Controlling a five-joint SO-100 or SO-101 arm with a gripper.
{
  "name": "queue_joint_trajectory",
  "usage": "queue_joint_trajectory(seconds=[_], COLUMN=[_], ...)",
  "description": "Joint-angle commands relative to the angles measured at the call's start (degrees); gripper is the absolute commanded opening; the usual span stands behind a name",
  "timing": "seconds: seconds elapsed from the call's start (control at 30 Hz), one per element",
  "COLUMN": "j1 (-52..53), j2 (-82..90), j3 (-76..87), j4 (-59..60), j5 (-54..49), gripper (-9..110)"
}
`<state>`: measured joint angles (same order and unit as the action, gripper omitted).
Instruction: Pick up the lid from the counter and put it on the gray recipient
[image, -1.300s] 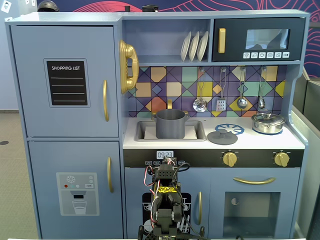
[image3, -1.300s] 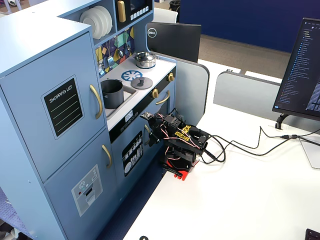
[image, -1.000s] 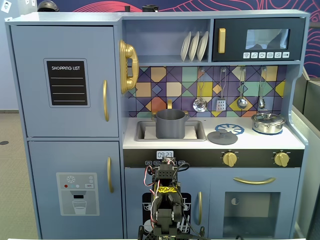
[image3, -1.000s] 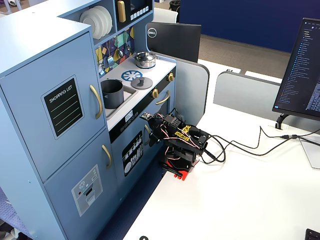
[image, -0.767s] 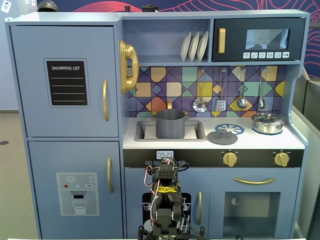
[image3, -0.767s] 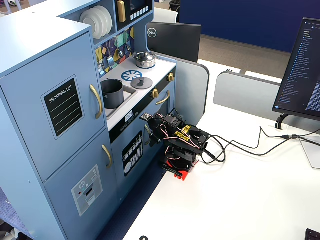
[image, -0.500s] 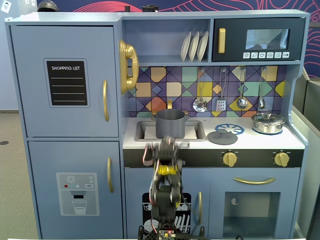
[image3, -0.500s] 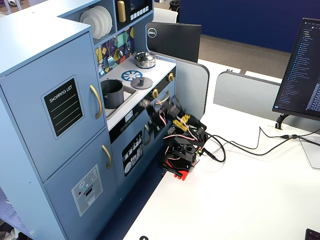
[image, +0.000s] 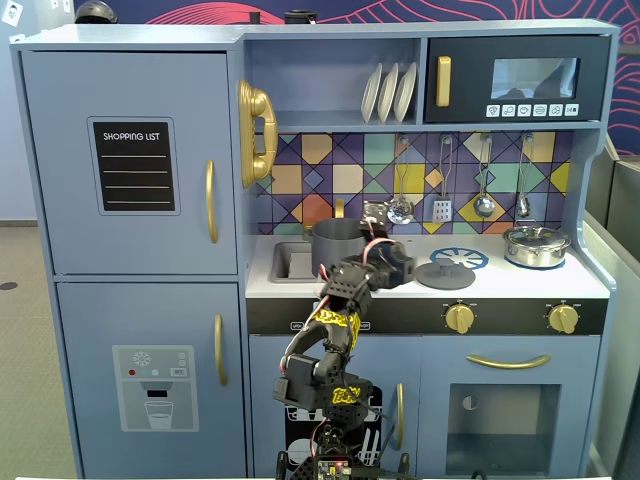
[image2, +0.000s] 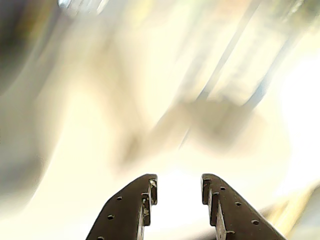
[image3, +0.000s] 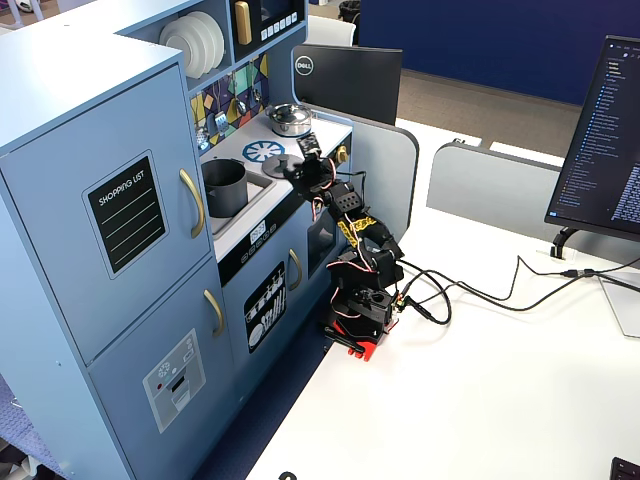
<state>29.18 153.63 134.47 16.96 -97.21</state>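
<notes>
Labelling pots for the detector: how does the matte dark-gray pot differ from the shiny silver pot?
The matte dark-gray pot is dull, taller and open-topped; the shiny silver pot is reflective, squatter and lidded. In a fixed view the gray one stands at the sink, the silver one at the counter's far right. Both are round.

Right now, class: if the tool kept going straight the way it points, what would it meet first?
Probably the lid: the open tool points at it along the counter in a fixed view. Depth is unclear, and the wrist view is blurred.

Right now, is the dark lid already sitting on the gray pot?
No. In a fixed view the lid lies flat on the counter, to the right of the open gray pot.
</notes>
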Motion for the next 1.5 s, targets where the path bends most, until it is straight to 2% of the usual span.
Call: queue_joint_trajectory(seconds=[0.0,0.27,0.6,1.47], j1=[3.5,7.3,8.6,7.3], j2=[-0.6,-10.5,-22.8,-42.4], j3=[3.3,7.4,2.9,-11.0], j4=[-15.5,-30.1,-34.7,-38.0], j5=[1.8,7.6,9.9,4.9], gripper=[2,23,32,30])
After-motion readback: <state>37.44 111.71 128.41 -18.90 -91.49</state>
